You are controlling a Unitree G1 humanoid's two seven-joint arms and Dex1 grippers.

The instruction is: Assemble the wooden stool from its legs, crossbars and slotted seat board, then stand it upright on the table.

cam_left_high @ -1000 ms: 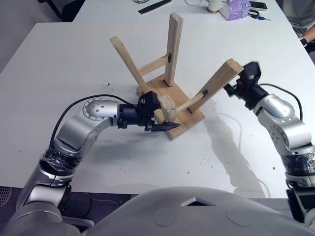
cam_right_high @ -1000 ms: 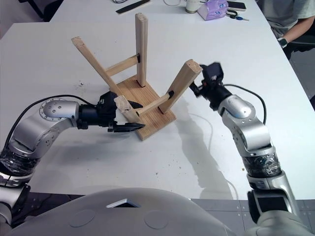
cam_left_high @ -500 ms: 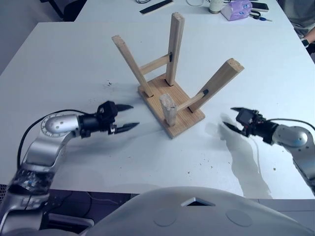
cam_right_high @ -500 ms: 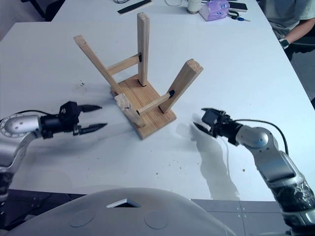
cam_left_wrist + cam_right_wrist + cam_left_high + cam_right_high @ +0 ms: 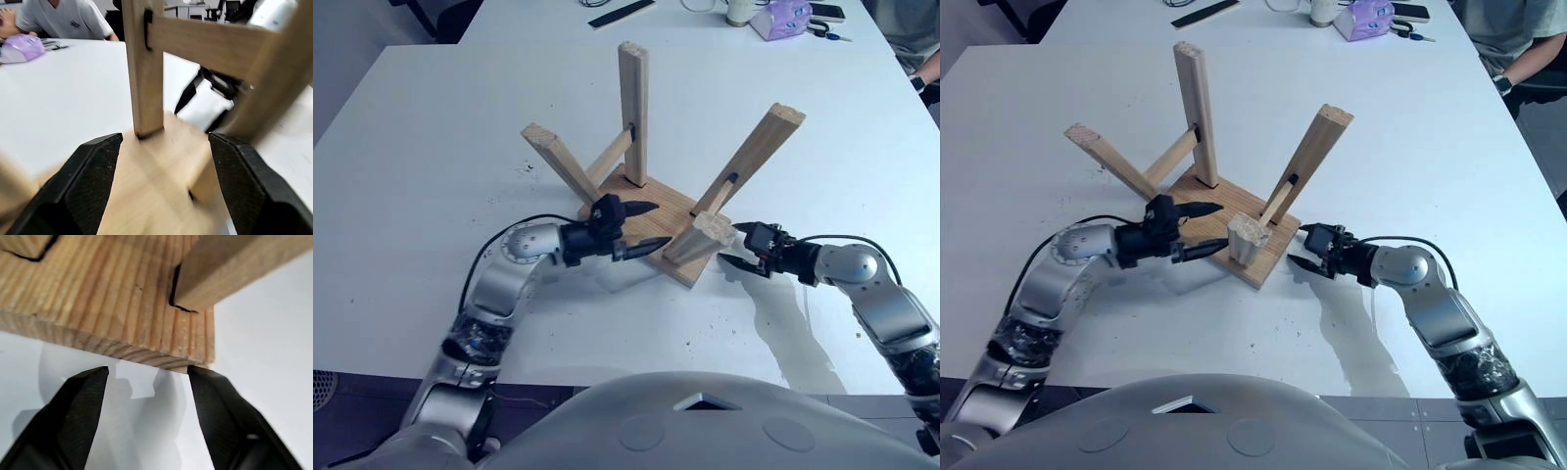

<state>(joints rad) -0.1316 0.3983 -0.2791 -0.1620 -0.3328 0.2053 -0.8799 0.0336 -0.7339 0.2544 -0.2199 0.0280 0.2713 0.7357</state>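
The wooden stool rests upside down on the white table (image 5: 431, 117), seat board (image 5: 666, 208) flat and legs pointing up. One tall leg (image 5: 632, 113) stands upright, and two legs (image 5: 759, 152) (image 5: 558, 162) lean outward. A short leg (image 5: 705, 235) is at the near edge, and a crossbar (image 5: 615, 157) joins two legs. My left gripper (image 5: 658, 223) is open at the board's left edge, with the board (image 5: 146, 196) between its fingers (image 5: 93, 186). My right gripper (image 5: 729, 245) is open at the board's right corner (image 5: 107, 293), fingertips just outside the edge without closing on it.
At the table's far edge lie a black flat bar (image 5: 622, 13), a white cup (image 5: 740, 10) and a purple packet (image 5: 781, 18). A person sits at the far right corner (image 5: 1513, 39). Small wood specks (image 5: 720, 313) dot the near tabletop.
The stool has turned on the table, its short leg swinging to the right. Both open grippers, apart from it half a second ago, have moved in to the seat board's edges.
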